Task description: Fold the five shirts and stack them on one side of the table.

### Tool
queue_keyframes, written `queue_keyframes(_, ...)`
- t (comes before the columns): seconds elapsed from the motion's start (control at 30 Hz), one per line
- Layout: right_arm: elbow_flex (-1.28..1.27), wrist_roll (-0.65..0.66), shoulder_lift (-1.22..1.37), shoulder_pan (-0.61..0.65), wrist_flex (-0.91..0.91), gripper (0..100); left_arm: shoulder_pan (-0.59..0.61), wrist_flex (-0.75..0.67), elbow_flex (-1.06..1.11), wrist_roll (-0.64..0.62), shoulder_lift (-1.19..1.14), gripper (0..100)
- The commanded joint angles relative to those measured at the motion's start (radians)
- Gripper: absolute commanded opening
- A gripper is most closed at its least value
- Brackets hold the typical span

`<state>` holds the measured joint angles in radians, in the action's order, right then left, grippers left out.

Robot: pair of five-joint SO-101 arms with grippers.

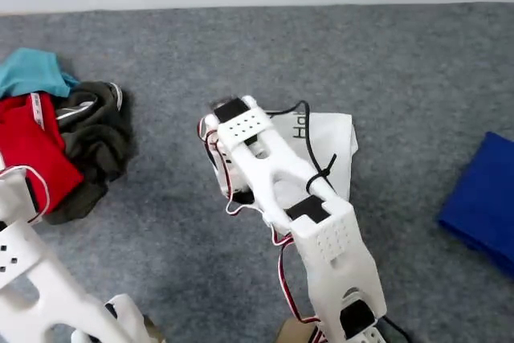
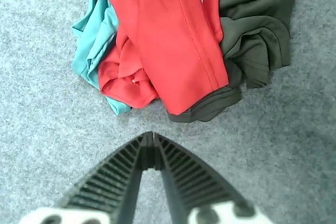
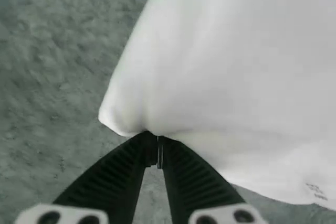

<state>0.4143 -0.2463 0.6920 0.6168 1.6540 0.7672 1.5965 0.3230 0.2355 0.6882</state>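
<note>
A white shirt (image 1: 329,146) lies mid-table, partly under my right arm (image 1: 273,166). In the right wrist view my right gripper (image 3: 158,142) is shut on the white shirt's (image 3: 226,77) edge, just above the grey surface. At the far left sits a crumpled pile: a teal shirt (image 1: 32,70), a red shirt (image 1: 32,146) and a dark olive shirt (image 1: 100,138). My left gripper (image 2: 153,139) is shut and holds nothing, a short way in front of the red shirt (image 2: 168,40), with the teal shirt (image 2: 97,40) and the dark shirt (image 2: 257,24) on either side. A blue shirt (image 1: 486,190) lies at the right edge.
The table is covered in grey felt-like cloth (image 1: 241,46). My left arm (image 1: 32,279) stands at the near left corner. Open surface stretches along the back and between the white shirt and the blue one.
</note>
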Motion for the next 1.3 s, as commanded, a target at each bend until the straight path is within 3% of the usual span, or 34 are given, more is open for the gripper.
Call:
queue_keyframes(0.0,0.046,0.012,-0.133,0.001,0.056,1.0,0.0,-0.009,-0.004,0.006,0.021,1)
queue_keyframes(0.33,0.046,0.058,-0.432,-0.028,0.051,1.0,-0.002,-0.009,-0.004,0.006,0.021,1)
queue_keyframes(0.57,0.046,0.069,-0.479,-0.197,0.102,1.0,-0.002,0.005,-0.008,0.006,0.023,1)
queue_keyframes(0.9,-0.163,0.245,-0.731,-0.366,0.134,0.9,-0.068,0.157,-0.056,0.0,0.023,1)
queue_keyframes(1.17,-0.354,0.207,-0.651,-0.375,-0.174,2.9,-0.072,0.153,-0.053,0.005,0.018,1)
queue_keyframes(1.27,-0.341,0.115,-0.575,-0.38,-0.217,14.7,-0.072,0.135,-0.054,0.005,0.02,1)
